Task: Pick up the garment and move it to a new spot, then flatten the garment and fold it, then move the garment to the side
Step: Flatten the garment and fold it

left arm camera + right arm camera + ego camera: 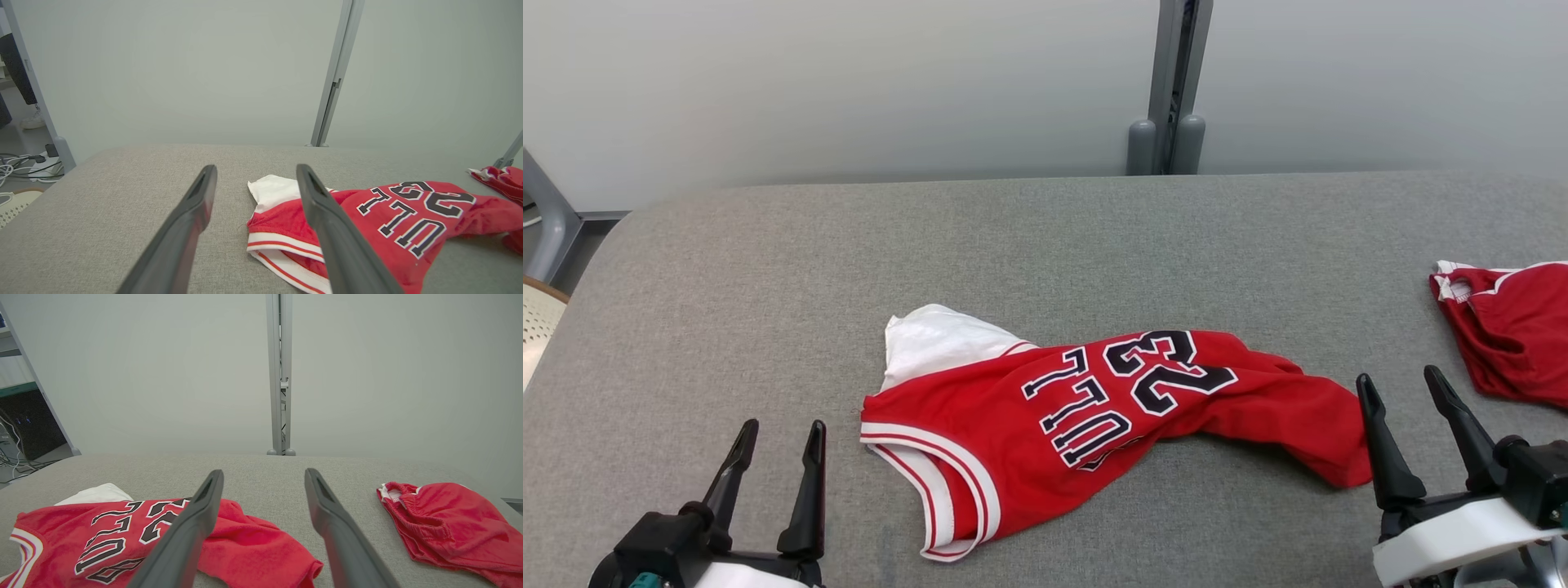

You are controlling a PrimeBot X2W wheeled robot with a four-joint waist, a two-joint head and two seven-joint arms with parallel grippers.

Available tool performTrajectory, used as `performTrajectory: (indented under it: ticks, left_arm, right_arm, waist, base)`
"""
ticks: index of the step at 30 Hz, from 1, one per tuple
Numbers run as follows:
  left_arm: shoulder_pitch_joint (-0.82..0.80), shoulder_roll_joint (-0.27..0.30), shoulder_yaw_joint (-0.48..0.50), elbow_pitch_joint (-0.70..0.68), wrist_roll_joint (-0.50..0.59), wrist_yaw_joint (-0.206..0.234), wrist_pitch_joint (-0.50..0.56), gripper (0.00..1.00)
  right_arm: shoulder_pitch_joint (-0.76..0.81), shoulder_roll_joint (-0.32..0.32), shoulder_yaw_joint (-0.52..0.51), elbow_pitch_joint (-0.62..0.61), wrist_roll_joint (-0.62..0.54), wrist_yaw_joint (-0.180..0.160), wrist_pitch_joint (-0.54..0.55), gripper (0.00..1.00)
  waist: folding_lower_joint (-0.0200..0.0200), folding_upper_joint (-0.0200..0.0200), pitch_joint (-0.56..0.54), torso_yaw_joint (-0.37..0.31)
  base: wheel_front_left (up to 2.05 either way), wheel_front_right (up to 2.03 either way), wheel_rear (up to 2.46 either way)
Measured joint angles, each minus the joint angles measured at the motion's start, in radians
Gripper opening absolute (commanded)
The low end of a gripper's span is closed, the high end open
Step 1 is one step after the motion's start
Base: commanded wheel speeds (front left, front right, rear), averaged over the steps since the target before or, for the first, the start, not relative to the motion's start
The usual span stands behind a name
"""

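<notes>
A crumpled red jersey, the garment (1094, 408), lies on the grey table with black-and-white lettering, white-striped trim and a white inner part at its upper left. It also appears as the garment (388, 220) and the garment (122, 539). My left gripper (780, 437) hovers open near the table's front left, short of the jersey's trimmed edge, nothing between its fingers. My right gripper (1405, 388) stands open just right of the jersey's right end, holding nothing. In the wrist views the left gripper (255, 171) and right gripper (263, 475) both show spread fingers.
A second red piece of clothing (1511, 335) lies at the table's right edge, also visible as the red clothing (445, 526). The grey padded table (768, 269) ends at a pale wall with a grey post (1172, 90). Cables (24, 163) lie on the floor to the left.
</notes>
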Motion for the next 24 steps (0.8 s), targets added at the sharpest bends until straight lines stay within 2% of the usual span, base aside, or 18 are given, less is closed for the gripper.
performTrajectory:
  ticks: [6,12,18,24]
  left_arm:
    - [0.003,-0.002,-0.043,0.002,-0.006,-0.020,0.032,1.00]
    - [0.008,-0.016,-0.115,0.040,-0.033,-0.074,0.090,1.00]
    - [0.017,-0.042,-0.179,0.120,-0.079,-0.125,0.156,1.00]
    - [-0.021,-0.045,-0.195,0.198,-0.100,-0.143,0.186,1.00]
  right_arm:
    - [0.003,0.004,-0.006,-0.001,0.002,0.000,0.000,1.00]
    - [-0.002,0.009,-0.003,-0.005,0.003,0.000,-0.001,1.00]
    - [-0.028,0.012,0.003,-0.012,0.002,0.000,-0.007,1.00]
    - [-0.040,0.015,0.002,-0.008,0.001,0.000,-0.014,1.00]
  waist:
    - [0.0000,0.0000,0.006,0.005]
    - [0.0000,0.0000,0.031,0.011]
    - [0.0000,0.0000,0.082,0.011]
    - [0.0000,0.0000,0.125,0.007]
  base:
    - [0.00,0.00,0.00]
    - [0.00,0.00,0.00]
    - [0.00,0.00,0.00]
    - [0.00,0.00,0.00]
